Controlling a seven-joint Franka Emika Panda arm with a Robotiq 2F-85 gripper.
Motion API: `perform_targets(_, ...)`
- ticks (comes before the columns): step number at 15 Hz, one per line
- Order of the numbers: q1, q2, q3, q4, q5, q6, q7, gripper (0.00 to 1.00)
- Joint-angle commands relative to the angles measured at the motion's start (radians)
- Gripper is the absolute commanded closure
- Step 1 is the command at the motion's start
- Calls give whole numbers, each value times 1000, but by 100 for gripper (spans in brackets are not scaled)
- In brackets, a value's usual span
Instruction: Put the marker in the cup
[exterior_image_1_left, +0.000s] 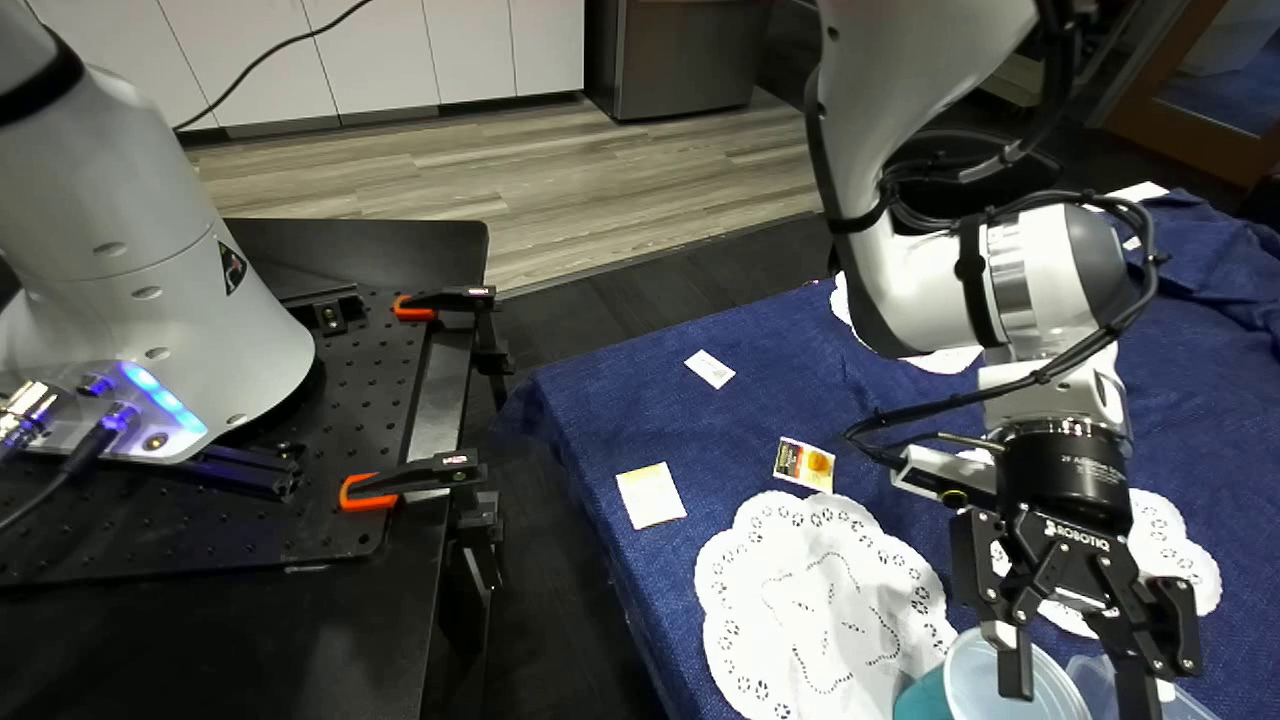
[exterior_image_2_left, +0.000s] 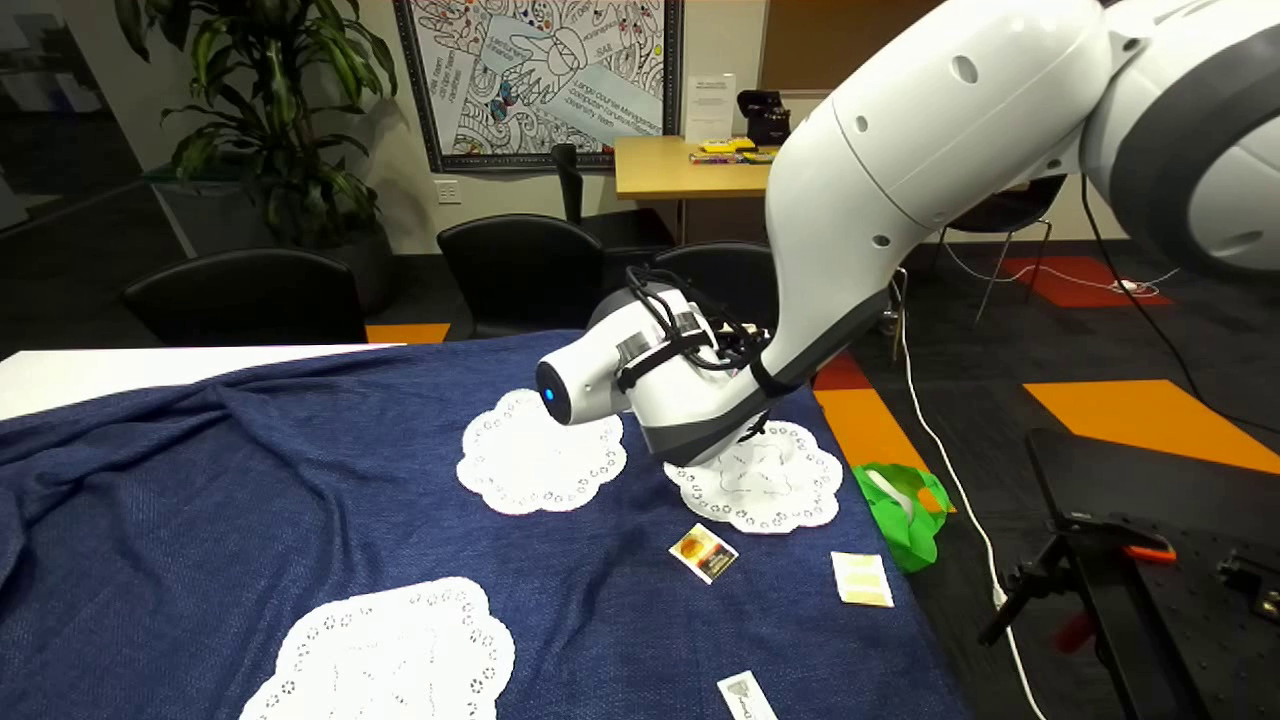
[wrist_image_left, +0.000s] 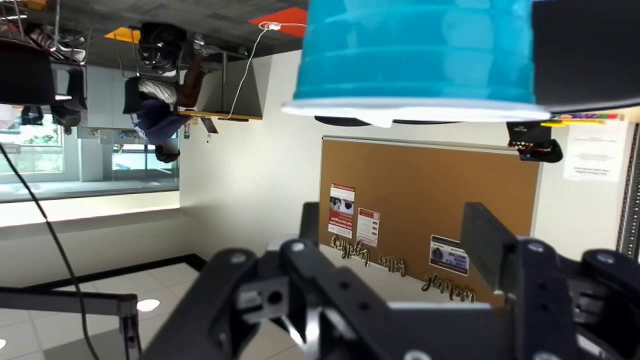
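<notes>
The teal cup stands upright at the bottom edge of an exterior view, partly cut off. It also shows in the upside-down wrist view, its pale rim toward the picture's middle. My gripper points nearly sideways over the cup's side, one finger in front of its opening. In the wrist view my gripper is open, with nothing between the fingers, and apart from the rim. A small whitish tip shows just above the rim; I cannot tell what it is. The red marker does not show. The arm hides gripper and cup in an exterior view.
A clear plastic container stands beside the cup. White lace doilies lie on the blue cloth. A yellow packet, an orange packet and a white packet lie near the table's edge.
</notes>
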Motion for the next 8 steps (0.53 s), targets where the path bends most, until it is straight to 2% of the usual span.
perform_targets(1, 26, -44, -22, -38, 23, -31, 55, 0)
perform_targets(5, 48, -140, -31, -132, 12, -39, 131, 0)
perform_targets(8, 55, -260, -21, -249, 12, -60, 164, 0)
